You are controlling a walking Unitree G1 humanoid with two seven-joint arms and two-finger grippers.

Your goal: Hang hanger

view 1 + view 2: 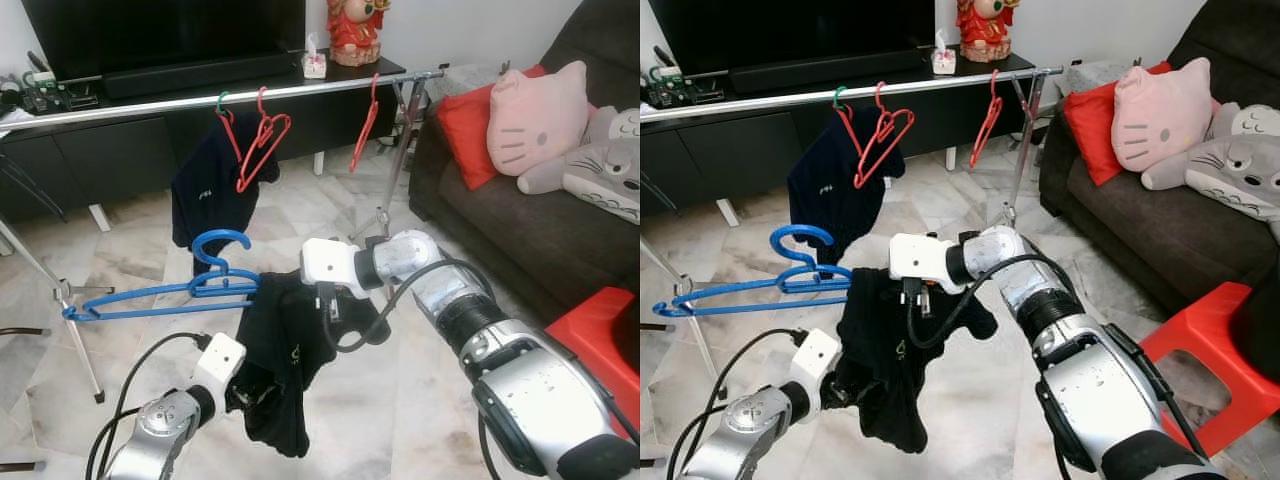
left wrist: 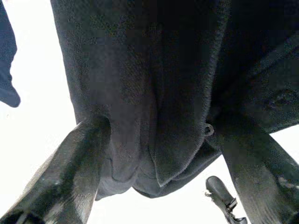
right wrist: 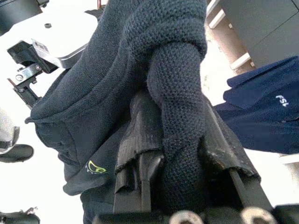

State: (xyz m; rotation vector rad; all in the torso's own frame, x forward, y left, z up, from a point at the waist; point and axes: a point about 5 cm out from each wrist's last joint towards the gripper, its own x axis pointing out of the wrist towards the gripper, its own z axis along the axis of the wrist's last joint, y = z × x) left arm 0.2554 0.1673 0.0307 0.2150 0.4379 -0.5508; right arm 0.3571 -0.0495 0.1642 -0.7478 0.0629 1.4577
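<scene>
Blue hanger [image 1: 160, 298] lies level in the air, its long axis crosswise, hook [image 1: 218, 243] upward, below the rail [image 1: 230, 98]. Its near end disappears in the black garment [image 1: 285, 360]. The right gripper [image 3: 180, 154] pinches this cloth beside that end; the left gripper [image 2: 154, 154] is open around the cloth lower down.

Sofa [image 1: 520, 230] — cushions [image 1: 535, 105], red stool [image 1: 600, 320]
</scene>
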